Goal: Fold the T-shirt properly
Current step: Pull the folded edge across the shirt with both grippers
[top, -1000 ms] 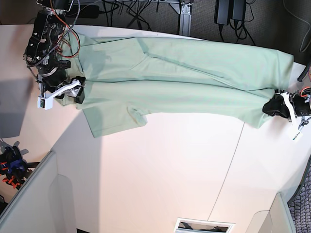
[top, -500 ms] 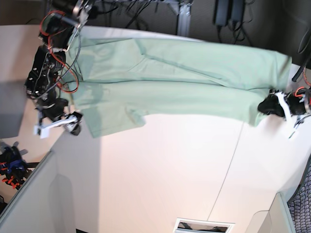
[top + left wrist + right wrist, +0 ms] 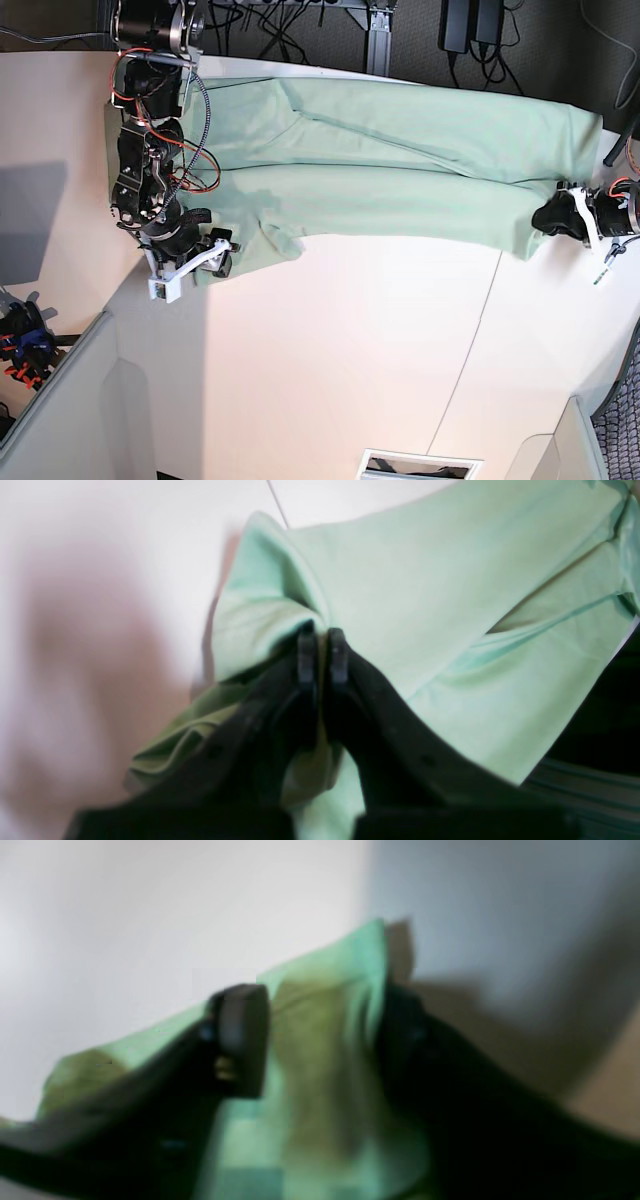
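A: Since a second ago: right gripper point(image 3: 215, 258) shifted from the T-shirt's point(image 3: 400, 160) left edge down to its near-left corner. Left gripper point(image 3: 556, 218) unmoved at the right end.

B: Jaw state?

A: Left gripper point(image 3: 322, 652): clamped shut on a bunched fold of the T-shirt point(image 3: 425, 595). Right gripper point(image 3: 320, 1040): straddling the corner of the T-shirt point(image 3: 325, 1005), cloth between the jaws, no gap showing on either side; grip not yet made, and blur too heavy to say more.

B: Garment position?

A: Spread long across the far part of the white table point(image 3: 330, 370), one lengthwise fold already in, running left to right.

B: Notes for doing the step well?

A: Probably: close fully on the corner before lifting, taking all layers. Then keep both ends level and taut, move together, avoid dragging the near hem. Risk: catching only the top layer, so the fold skews.
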You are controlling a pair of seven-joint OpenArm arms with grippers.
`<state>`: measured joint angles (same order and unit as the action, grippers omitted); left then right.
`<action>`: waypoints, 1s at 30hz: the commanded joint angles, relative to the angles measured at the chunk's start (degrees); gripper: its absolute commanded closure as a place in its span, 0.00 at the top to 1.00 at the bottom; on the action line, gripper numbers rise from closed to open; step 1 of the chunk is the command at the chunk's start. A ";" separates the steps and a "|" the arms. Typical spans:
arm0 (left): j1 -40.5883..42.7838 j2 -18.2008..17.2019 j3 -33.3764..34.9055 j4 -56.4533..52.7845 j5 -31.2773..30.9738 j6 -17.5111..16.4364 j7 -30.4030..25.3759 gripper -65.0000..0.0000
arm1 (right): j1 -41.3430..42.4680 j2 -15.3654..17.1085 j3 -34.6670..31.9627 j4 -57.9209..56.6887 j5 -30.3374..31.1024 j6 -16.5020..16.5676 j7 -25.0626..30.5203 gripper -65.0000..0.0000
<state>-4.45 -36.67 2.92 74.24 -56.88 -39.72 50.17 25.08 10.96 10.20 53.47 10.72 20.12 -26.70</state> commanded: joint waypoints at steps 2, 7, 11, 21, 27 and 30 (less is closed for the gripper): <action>-0.94 -1.11 -0.63 0.79 -1.14 -0.28 -0.61 0.00 | 0.90 0.11 -0.11 0.74 -0.35 0.37 2.38 0.06; -0.96 -1.16 -0.63 0.81 -1.22 -0.28 -0.59 0.00 | 1.05 0.66 -0.04 2.12 0.00 0.50 2.12 0.00; -0.92 -1.97 -0.70 1.42 -5.07 -0.28 3.58 0.00 | -0.63 1.03 0.46 10.51 2.23 0.55 -4.92 0.00; 4.31 -8.09 -0.79 13.09 -8.00 -0.28 6.27 0.05 | -17.20 8.07 1.16 39.12 8.00 0.68 -13.97 0.00; 8.07 -10.67 -0.79 16.55 -8.04 -0.28 6.43 0.17 | -28.30 9.31 6.78 48.22 11.08 0.70 -14.49 0.00; 9.14 -11.19 -0.79 16.57 -8.00 -0.28 6.71 0.23 | -32.24 9.31 10.08 50.80 13.33 0.70 -14.53 0.00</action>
<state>5.23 -46.54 2.87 90.02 -63.86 -39.51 57.54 -7.81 19.38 19.86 103.22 23.40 20.80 -42.54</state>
